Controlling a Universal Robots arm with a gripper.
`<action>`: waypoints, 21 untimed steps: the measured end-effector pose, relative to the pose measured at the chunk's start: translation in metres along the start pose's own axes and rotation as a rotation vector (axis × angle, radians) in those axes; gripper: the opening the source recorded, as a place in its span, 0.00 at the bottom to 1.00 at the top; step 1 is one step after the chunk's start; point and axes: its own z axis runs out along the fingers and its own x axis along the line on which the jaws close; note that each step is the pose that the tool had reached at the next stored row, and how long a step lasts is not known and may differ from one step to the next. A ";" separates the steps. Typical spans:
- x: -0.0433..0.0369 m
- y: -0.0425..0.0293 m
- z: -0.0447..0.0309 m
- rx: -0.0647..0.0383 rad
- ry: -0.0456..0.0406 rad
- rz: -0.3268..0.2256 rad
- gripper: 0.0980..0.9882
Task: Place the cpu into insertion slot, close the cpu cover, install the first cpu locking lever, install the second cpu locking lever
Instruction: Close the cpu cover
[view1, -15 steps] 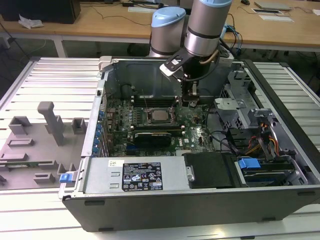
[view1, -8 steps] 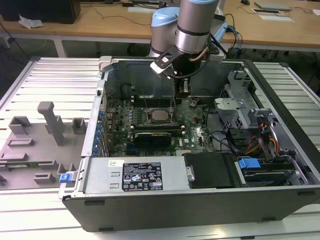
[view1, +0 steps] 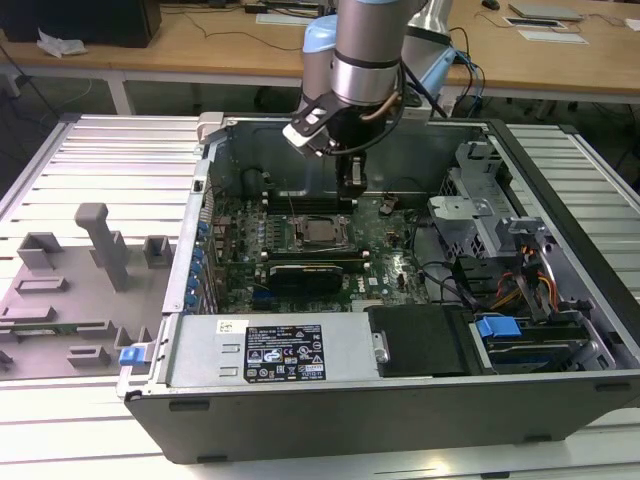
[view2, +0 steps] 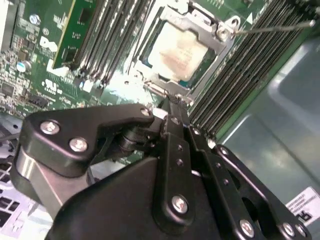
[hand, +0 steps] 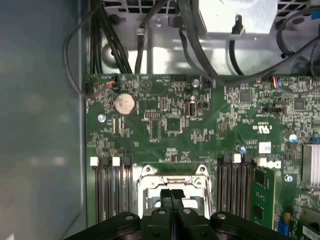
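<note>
Gripper (hand: 171, 196) closed, fingers pressed together with nothing between them. In the exterior view, the tips hang just beyond the socket's far side. The cpu (view2: 181, 49) sits in the insertion slot (view2: 148, 62). The cpu cover (view2: 212, 35) frames it, mid-board in the open computer case (view1: 300, 420).
</note>
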 end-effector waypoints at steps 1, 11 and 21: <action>0.0000 -0.0021 0.0001 -0.003 -0.0010 0.000 0.01; -0.0113 -0.0296 0.0038 -0.025 -0.0038 -0.003 0.01; -0.0116 -0.0307 0.0043 -0.029 -0.0042 -0.117 0.01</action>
